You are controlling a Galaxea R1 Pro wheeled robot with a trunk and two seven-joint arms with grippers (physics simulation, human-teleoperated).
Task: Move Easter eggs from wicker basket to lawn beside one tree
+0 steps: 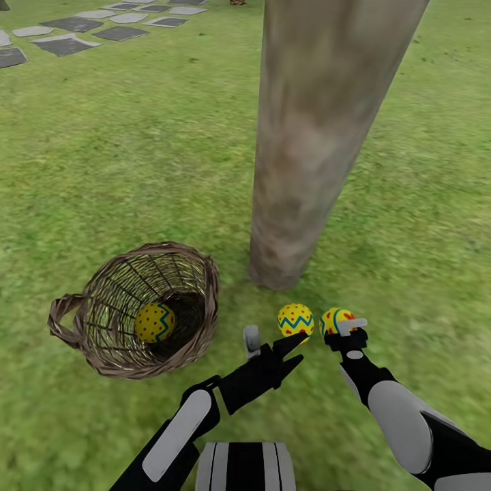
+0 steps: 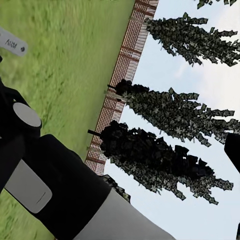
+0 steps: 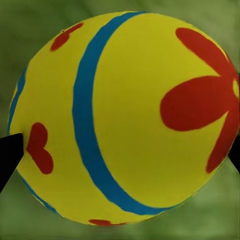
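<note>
The right gripper is clamping on the flower egg low over the lawn, just near of the tree. A dotted egg is lying just to its left. The left gripper is holding nothing, its fingers apart. One egg is sitting in the wicker basket. The flower egg could roll off or bump its neighbour if it is dropped too early.

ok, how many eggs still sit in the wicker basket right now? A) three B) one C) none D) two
B: the head view shows one egg inside the wicker basket; a second egg lies on the lawn near the tree, and the flower-marked egg is between the right gripper's fingers.
</note>
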